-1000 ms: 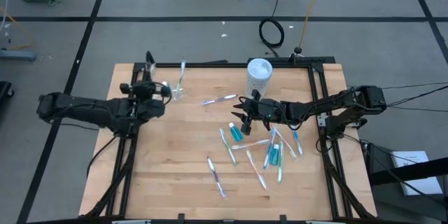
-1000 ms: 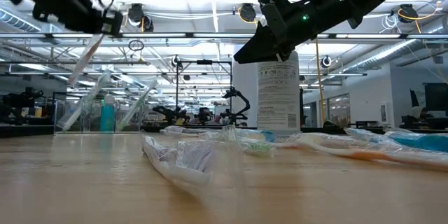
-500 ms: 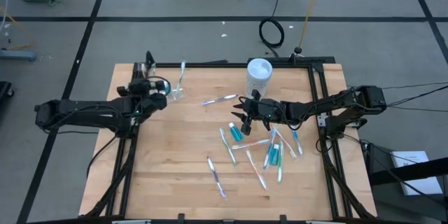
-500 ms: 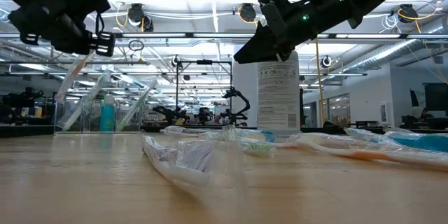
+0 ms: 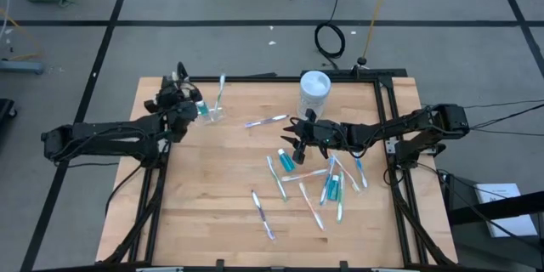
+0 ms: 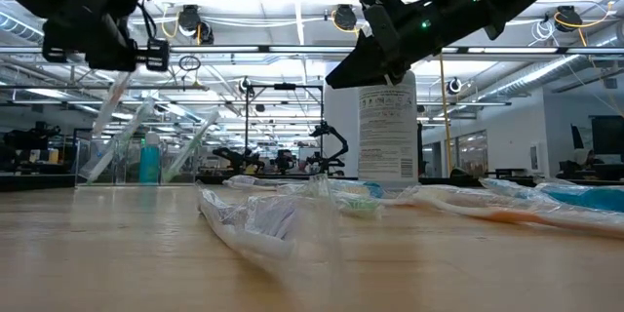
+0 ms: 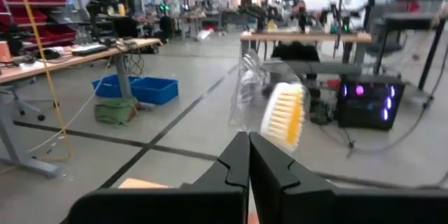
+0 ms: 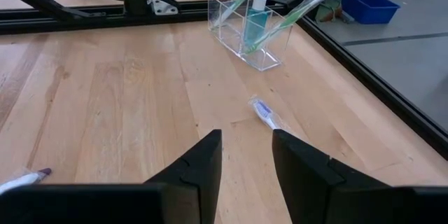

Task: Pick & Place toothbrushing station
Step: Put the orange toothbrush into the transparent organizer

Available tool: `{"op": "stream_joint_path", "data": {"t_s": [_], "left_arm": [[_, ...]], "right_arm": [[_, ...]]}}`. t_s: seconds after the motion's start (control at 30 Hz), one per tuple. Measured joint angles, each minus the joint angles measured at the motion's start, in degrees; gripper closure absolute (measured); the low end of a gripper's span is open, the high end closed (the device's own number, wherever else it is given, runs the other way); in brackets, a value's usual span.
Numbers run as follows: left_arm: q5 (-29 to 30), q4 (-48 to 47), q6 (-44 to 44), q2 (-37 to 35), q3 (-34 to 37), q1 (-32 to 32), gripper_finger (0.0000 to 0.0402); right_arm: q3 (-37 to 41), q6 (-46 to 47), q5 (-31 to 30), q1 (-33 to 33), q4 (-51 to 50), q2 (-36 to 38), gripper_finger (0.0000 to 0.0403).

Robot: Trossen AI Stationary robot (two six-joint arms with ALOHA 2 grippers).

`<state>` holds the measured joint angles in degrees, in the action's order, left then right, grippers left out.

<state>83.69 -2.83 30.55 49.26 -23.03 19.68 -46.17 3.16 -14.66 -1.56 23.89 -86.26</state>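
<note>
- While my left claw stays clamped on a thin pale toothbrush, it hovers just beside the small clear plastic cup.
- My right claw, fingers parted and empty, hangs well apart from that cup, above scattered toothbrushes on the wooden tabletop.

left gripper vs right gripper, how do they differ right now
The left gripper is shut on a toothbrush, bristle head past its fingertips; the right gripper is open and holds nothing. The left gripper hovers by the clear plastic cup at the table's far left corner; the right gripper hovers mid-table beside the white container, above the scattered toothbrushes. Both are off the table.
</note>
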Motion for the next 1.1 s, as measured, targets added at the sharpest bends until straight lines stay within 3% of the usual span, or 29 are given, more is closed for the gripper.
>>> {"op": "stream_joint_path", "data": {"t_s": [0.23,0.47,0.63,0.77,1.1], "left_arm": [[-2.29,0.11,-0.02,6.38,0.00,4.43,0.0400],[-4.66,0.04,1.74,12.53,0.00,3.89,0.0399],[-6.98,-2.33,-7.06,12.63,0.00,1.54,0.0399],[-11.01,-5.42,-3.05,11.65,0.00,-0.15,0.0396],[-16.34,-14.45,-3.43,11.67,-0.02,-0.33,0.0392]], "right_arm": [[0.00,0.00,0.00,0.00,0.47,0.00,0.0282],[0.00,-0.87,-0.01,0.00,0.54,0.00,0.0282],[0.00,-0.87,0.00,0.00,-0.27,0.00,0.0282],[0.00,-0.55,0.00,0.00,-0.56,-0.02,0.0282],[0.06,7.36,0.02,0.13,-3.48,-0.02,0.0282]]}}
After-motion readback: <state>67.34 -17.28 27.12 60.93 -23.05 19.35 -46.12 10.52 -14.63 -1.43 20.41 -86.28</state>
